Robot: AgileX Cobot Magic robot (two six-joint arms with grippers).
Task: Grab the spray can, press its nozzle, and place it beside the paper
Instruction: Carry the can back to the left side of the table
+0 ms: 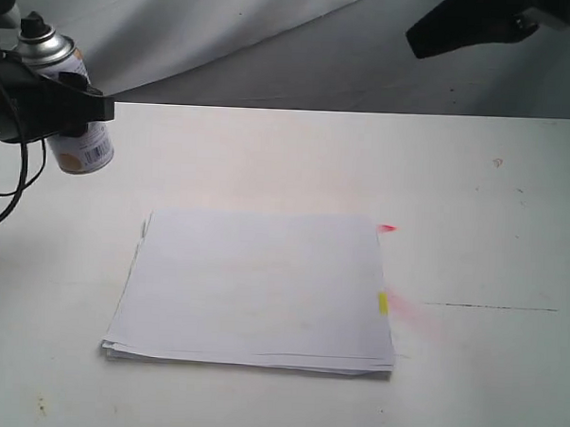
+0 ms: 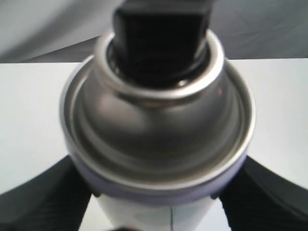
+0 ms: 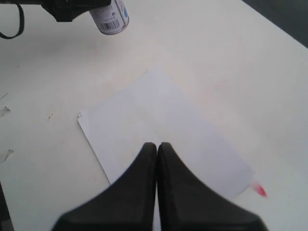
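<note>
Silver cylindrical spray can (image 1: pixel 81 150) is clamped between left gripper (image 1: pixel 70 105) fingers, above white table (image 1: pixel 492 232) | square black nozzle (image 2: pixel 161 29) is seen atop domed metal | right gripper (image 3: pixel 157 161) is pressed together, empty, above flat paper (image 1: pixel 253 288)

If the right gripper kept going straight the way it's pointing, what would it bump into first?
Probably the paper: in its wrist view the shut right gripper aims at the sheets, with nothing between. How far away it is stays hard to judge.

Open table (image 1: pixel 492 232) lies all around the paper (image 1: pixel 258 288).
</note>
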